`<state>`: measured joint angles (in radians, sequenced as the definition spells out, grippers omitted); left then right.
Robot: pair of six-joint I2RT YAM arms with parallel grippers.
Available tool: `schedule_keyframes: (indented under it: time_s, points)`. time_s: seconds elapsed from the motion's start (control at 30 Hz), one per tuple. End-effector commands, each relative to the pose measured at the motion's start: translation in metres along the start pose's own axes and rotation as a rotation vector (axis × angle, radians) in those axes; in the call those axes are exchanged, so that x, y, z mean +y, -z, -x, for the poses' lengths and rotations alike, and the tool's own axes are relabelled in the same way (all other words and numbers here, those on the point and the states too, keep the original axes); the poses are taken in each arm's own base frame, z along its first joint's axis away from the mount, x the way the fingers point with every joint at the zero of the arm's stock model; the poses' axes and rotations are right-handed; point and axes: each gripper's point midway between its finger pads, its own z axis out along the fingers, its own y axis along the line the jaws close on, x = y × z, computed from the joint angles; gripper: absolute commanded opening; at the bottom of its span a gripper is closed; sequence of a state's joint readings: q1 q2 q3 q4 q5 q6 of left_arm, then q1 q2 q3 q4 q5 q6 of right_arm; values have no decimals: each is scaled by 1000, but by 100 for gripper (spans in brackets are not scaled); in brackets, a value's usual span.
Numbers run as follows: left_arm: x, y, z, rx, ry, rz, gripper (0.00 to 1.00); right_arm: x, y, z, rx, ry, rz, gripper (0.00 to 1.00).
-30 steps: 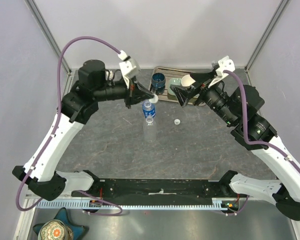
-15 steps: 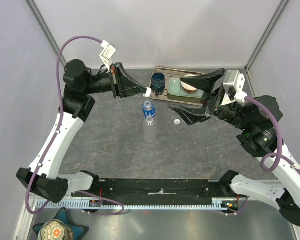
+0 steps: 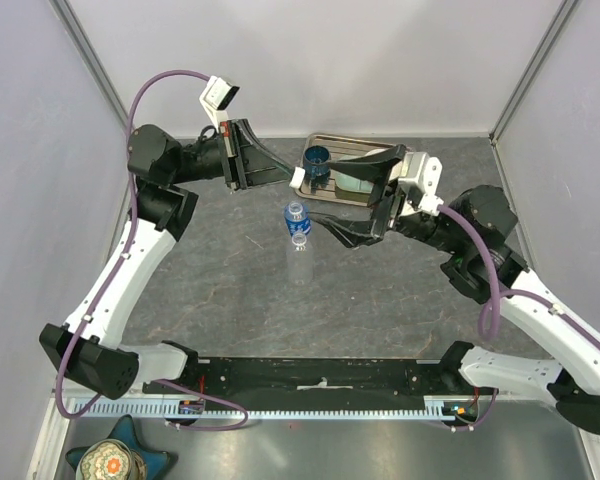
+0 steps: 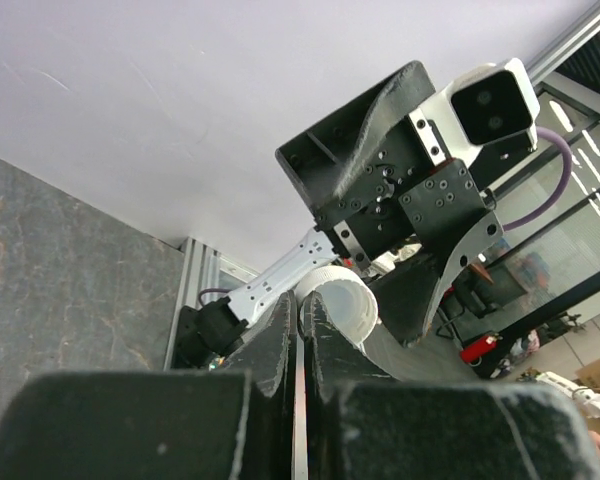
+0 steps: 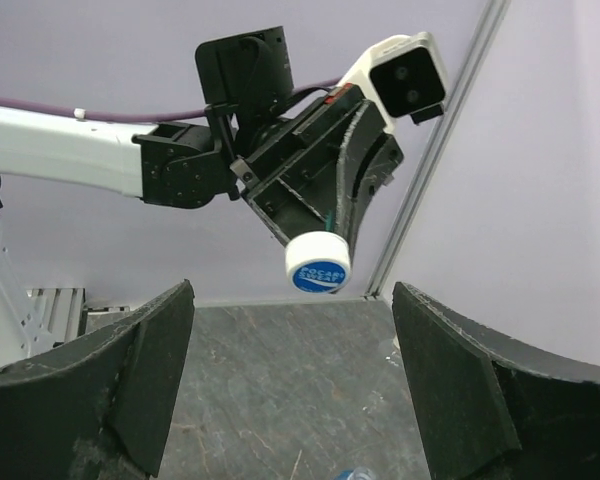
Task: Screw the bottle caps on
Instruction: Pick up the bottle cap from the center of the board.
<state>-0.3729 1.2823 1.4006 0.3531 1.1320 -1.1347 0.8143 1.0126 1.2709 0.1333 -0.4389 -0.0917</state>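
The right gripper (image 5: 292, 295) gapes wide, empty. Just ahead of it, the left gripper (image 4: 300, 310) pinches a white bottle cap (image 5: 318, 263) in mid-air. Below both, two bottles (image 3: 299, 256) stand on the desk (image 3: 210, 290). Likely step: cap in hand, not yet fitted; next, pass it to the right gripper.

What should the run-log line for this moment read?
left gripper: shut on bottle cap, held aloft | right gripper: open, empty, facing the cap | bottles: two upright on table | stage: cap not yet on bottle
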Motion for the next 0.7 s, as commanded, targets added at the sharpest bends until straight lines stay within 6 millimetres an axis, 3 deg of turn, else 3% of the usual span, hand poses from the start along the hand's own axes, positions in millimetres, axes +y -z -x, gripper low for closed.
schedule_keyframes:
  time_s: [0.0,0.23,0.37,0.67]
  points:
    - [-14,-2,1,-7,51,-34,2,2,-13,14,-60,100,-20,87]
    - [-12,-2,-2,-5,95,-43,2,3,-24,5,-70,122,-87,80]
    - [-13,-1,-6,1,106,-46,2,0,-27,3,-78,122,-108,71]
    - [-24,0,-9,9,108,-62,2,-3,-30,-6,-64,107,-128,66]
